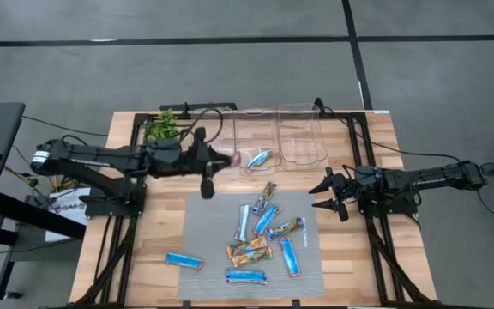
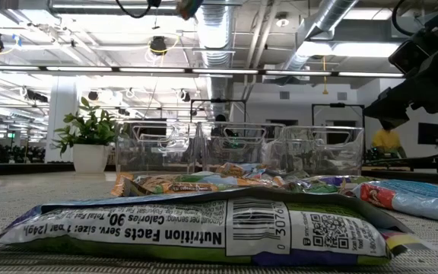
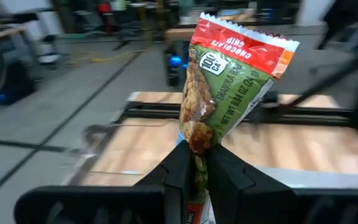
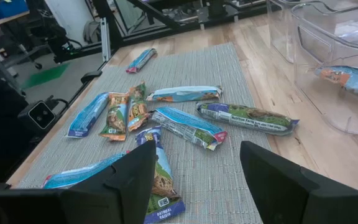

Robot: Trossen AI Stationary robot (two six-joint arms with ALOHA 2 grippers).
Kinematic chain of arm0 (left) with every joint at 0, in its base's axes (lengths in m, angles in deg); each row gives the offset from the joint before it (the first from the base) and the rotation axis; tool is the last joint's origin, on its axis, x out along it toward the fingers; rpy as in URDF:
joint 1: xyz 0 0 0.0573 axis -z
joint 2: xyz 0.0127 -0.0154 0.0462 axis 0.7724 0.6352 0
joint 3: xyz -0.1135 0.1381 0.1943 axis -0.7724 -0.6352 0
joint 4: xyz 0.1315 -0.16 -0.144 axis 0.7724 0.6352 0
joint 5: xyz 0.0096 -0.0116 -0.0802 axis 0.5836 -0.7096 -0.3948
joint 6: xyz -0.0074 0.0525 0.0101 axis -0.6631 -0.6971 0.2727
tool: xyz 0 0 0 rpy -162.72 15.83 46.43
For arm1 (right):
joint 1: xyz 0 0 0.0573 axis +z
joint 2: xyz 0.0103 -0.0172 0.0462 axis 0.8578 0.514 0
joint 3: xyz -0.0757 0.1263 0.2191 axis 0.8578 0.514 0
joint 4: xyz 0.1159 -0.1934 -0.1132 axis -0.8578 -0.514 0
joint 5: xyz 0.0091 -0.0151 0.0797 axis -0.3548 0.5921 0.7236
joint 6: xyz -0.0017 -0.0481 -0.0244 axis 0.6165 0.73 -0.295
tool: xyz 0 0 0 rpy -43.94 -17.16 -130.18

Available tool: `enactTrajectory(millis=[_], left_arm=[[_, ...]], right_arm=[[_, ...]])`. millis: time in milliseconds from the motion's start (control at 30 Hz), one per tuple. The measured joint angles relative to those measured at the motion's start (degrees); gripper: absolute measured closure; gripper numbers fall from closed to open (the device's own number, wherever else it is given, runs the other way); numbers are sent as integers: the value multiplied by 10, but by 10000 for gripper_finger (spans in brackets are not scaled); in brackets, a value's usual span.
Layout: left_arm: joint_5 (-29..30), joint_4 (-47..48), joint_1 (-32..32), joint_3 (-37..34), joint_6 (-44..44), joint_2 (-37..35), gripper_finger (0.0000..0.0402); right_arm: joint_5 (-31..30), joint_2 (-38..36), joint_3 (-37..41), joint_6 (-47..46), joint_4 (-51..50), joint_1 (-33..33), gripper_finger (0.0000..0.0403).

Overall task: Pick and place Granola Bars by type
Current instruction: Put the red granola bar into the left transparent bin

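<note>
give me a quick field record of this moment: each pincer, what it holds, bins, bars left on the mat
left pincer: shut on an orange/green chocolate chip bar, held near the bins
right pincer: open, empty, at the right edge of the mat
bins: three clear bins at the table's far side; middle bin holds one blue bar
bars on mat: about nine, blue and multicoloured, loosely clustered
plant: far left of the bins

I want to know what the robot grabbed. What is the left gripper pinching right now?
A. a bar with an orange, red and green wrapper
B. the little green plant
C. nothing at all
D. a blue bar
A. In the left wrist view the left gripper is shut on a chocolate chip granola bar with an orange-red top and green label, standing up between its fingers.
</note>
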Motion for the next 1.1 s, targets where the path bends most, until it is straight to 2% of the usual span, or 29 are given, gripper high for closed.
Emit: enactTrajectory(millis=[167, 433, 567, 733, 900, 1100], left_arm=[[71, 22, -53, 0, -7, 6, 367], [165, 40, -176, 0, -24, 6, 367], [156, 41, -222, 0, -23, 6, 367], [150, 41, -246, 0, -20, 6, 367], [90, 64, -255, -4, -2, 11, 367], [35, 84, -255, -38, 24, 63, 367]], right_arm=[[0, 0, 0, 0, 0, 0, 177], [0, 0, 0, 0, 0, 0, 177], [0, 0, 0, 0, 0, 0, 177], [0, 0, 0, 0, 0, 0, 177], [0, 0, 0, 0, 0, 0, 177], [0, 0, 0, 0, 0, 0, 177]])
